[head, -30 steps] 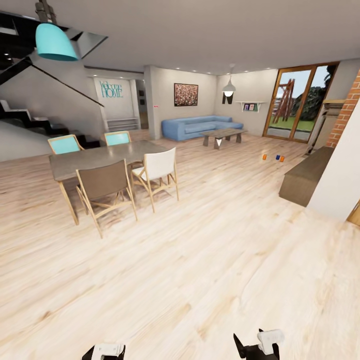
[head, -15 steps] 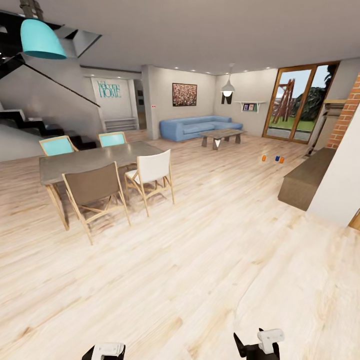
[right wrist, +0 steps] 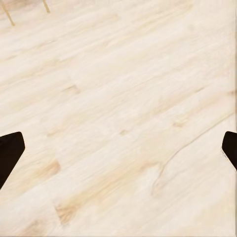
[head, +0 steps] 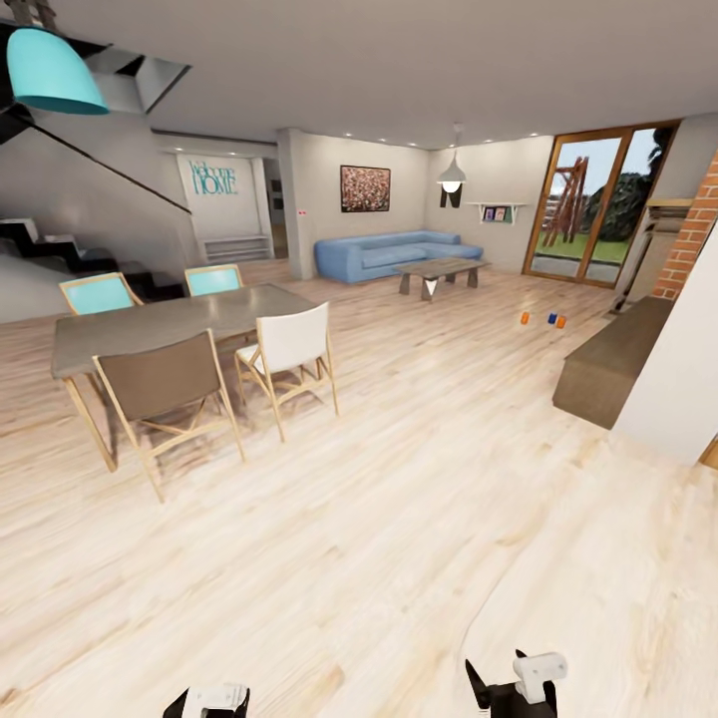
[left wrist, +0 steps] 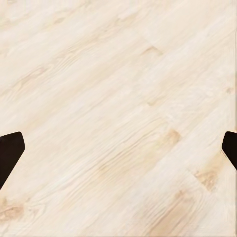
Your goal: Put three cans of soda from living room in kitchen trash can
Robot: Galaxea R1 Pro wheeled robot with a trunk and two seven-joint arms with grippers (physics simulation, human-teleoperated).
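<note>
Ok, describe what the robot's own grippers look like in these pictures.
In the head view, the left gripper is a white, rounded block with black parts beside it. The right gripper pairs a white block with black, pointed fingers. In each wrist view, two black, angular fingertips show against the pale wood floor. No cables or markings can be made out.

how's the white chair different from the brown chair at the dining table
The white chair has a white seat and back; the brown chair has a brown back. In the head view the white chair stands at the table's right end, farther from the robot, while the brown chair stands to its left and nearer. Both have light wooden frames and face the table.
</note>
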